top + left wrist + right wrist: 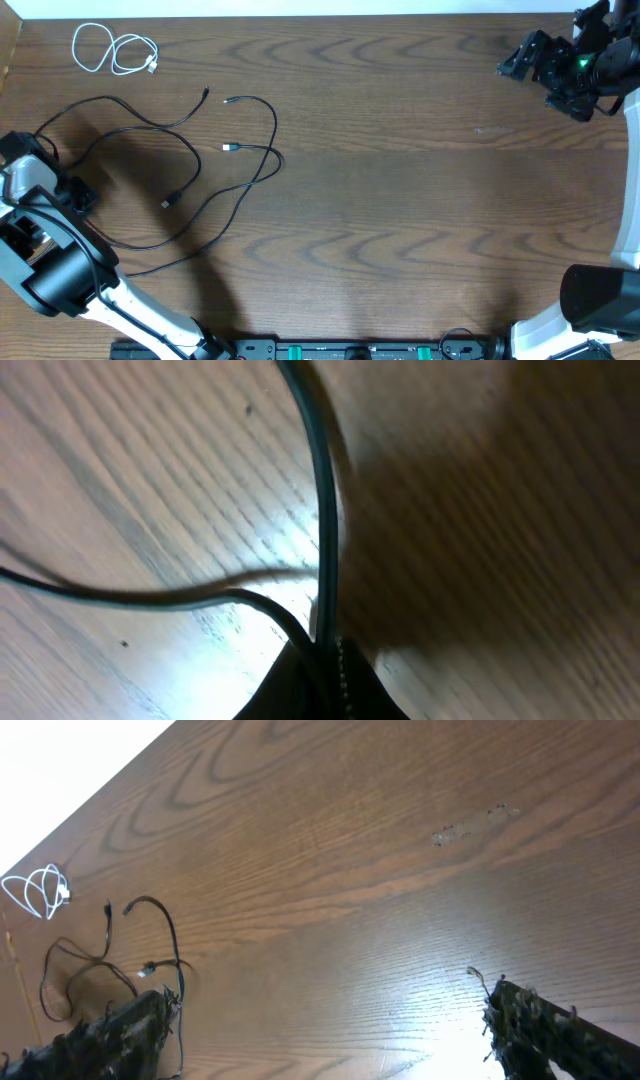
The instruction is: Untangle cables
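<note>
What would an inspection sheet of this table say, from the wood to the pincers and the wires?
Surface: brown wooden table, with a small pale scuff toward the right.
Job's things: white cable, coiled at the far left corner; black cables, spread loosely on the left side.
Clutter: nothing seen.
Pincers: left pincer looks closed on the black cables; right pincer is wide open and empty, above the far right corner.
Cables: the black ones cross each other in several places; the white one lies apart from them.
Surroundings: white strip beyond the far edge; black rail along the near edge.
</note>
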`<move>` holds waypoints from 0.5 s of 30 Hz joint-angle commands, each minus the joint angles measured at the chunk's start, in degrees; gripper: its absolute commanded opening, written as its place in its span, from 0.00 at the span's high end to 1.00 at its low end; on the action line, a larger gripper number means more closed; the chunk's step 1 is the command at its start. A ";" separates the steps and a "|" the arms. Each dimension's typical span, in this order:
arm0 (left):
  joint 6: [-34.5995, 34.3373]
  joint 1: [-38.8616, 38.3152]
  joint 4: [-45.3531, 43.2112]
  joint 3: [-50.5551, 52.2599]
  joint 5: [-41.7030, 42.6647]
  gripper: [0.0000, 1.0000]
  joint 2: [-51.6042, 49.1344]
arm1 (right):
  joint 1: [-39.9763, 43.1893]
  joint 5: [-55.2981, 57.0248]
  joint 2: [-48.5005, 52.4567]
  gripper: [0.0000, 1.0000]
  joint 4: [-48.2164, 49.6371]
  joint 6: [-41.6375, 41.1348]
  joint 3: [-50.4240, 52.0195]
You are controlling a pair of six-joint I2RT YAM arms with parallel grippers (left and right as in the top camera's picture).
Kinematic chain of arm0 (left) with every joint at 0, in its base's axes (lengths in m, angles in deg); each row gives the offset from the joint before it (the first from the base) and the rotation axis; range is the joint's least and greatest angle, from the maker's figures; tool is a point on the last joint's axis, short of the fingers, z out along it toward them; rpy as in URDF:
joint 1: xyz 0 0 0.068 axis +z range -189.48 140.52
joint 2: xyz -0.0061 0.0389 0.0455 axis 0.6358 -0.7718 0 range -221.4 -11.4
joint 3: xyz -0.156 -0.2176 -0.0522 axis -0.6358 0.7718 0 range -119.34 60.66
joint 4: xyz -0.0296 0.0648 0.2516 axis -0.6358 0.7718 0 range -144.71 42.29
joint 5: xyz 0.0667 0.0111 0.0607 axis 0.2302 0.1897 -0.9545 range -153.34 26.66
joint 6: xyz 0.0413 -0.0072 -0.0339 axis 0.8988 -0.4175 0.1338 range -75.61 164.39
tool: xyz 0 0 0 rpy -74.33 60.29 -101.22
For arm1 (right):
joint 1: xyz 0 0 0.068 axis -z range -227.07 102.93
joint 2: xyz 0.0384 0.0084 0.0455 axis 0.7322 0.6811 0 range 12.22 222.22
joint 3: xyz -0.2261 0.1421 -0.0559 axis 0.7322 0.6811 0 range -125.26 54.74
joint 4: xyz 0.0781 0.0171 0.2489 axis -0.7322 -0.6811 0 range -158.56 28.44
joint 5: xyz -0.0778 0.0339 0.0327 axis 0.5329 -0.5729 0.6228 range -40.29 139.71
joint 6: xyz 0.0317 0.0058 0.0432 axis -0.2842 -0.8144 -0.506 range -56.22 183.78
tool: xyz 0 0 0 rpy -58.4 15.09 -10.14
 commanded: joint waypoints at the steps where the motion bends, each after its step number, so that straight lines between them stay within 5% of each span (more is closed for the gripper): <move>1: 5.22 0.02 -0.17 -3.93 -1.38 0.92 0.02 | -0.46 -0.26 -0.72 0.01 -0.02 1.11 -0.76; 15: 11.43 1.29 0.74 -7.63 -13.16 0.93 0.79 | -0.46 -0.26 -0.72 0.01 -0.70 1.11 -0.76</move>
